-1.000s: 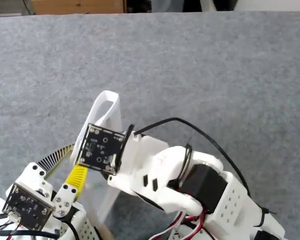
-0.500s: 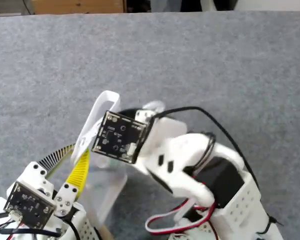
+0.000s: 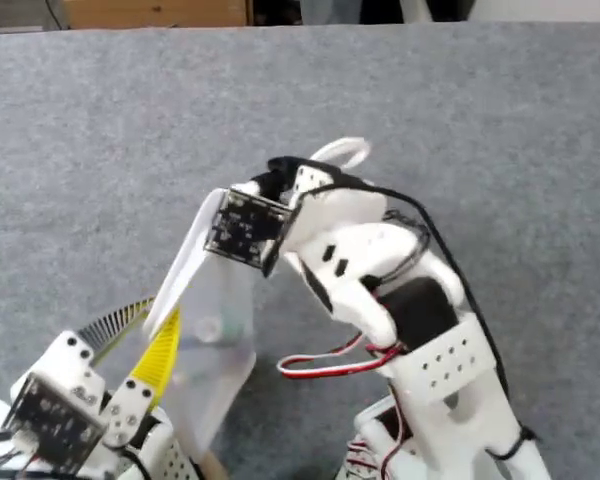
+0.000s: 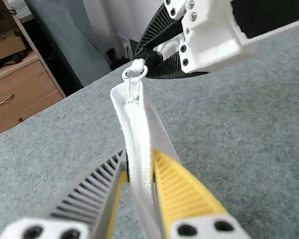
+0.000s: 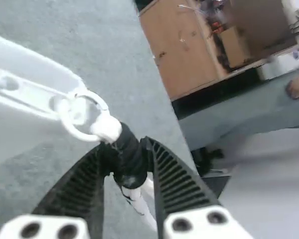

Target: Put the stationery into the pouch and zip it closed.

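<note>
Since the pouch (image 3: 215, 320) is held up on edge over the worktop (image 3: 460, 120), stretched betw. both arms, the high view reads as late in the job. The left pincer (image 3: 160, 312) grips the pouch's near end. The right pincer (image 3: 285, 178) sits at the far, raised end. A round item shows faintly thru the cloudy wall, so there is something inside. Left wrist view: the left pincer (image 4: 138, 154), one black jaw & one yellow, is closed to a narrow gap w/ the pouch's zip edge pinched in it. From there the zip line looks shut all the way to the slider (image 4: 133, 82) at the far corner, where the ring (image 4: 134, 73) meets the right pincer's tips. Right wrist view: the right pincer (image 5: 124, 149) is nearly closed on the black zip pull (image 5: 127, 159), and the white ring (image 5: 82, 117) links that pull to the pouch's end. Judgement: zipping looks approx. done, w/ the slider at or v. near its end stop. Prob. what's left is a last tug if any gap remains, then both pincers letting go & the pouch going down on the worktop.
</note>
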Available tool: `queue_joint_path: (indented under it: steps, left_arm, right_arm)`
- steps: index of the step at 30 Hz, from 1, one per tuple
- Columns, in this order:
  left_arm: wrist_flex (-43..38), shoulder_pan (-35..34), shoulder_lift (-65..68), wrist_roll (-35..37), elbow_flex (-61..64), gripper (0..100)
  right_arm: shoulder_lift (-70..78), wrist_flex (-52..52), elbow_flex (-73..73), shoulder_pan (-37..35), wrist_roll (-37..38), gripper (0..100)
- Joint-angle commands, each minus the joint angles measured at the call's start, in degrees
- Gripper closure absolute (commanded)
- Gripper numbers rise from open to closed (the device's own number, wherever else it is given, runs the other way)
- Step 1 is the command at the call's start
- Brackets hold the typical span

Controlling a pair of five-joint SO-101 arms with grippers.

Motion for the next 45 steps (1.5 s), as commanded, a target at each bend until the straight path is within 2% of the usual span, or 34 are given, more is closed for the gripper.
queue_joint_path:
  steps: [1,7,17,21,25,28,32,37,39,41,45]
  left_arm:
    - [0.53,0.57,0.26,0.44,-2.95,97]
    - [0.53,0.66,0.26,0.44,-2.95,97]
    - [0.53,1.01,0.26,0.44,-4.53,97]
    - [-1.05,1.01,0.26,0.44,-2.59,97]
    - [-9.05,0.57,0.26,0.53,5.41,97]
    - [-18.55,-0.13,0.35,0.53,14.02,97]
    - [-37.45,-3.82,1.76,0.35,27.38,97]
    - [-62.68,-4.0,5.45,-0.79,39.6,96]
    - [-65.23,-4.0,7.56,-3.96,41.63,91]
    - [-64.0,-4.09,8.7,-6.33,42.07,86]
    - [-63.03,-4.53,8.88,-7.38,41.71,83]
  right_arm:
    - [-0.75,-5.1,2.51,4.66,3.16,98.6]
    - [-0.75,-10.11,7.78,10.9,6.68,98.6]
    - [-0.84,-10.55,8.22,22.59,10.11,98.6]
    - [-0.84,-10.2,8.31,23.3,9.41,98.6]
    - [-1.1,-10.2,7.43,20.31,2.55,98.6]
    - [-0.92,-10.73,6.55,19.6,-4.31,98.6]
    - [-1.19,-11.43,5.58,20.13,-12.84,98.6]
    - [-1.1,-11.25,4.97,21.01,-21.27,98.6]
    - [-1.19,-10.81,4.97,20.84,-23.74,98.3]
    - [-1.19,-8.62,4.88,20.48,-25.67,95.6]
    - [-0.84,-1.93,4.97,17.41,-25.76,75.5]
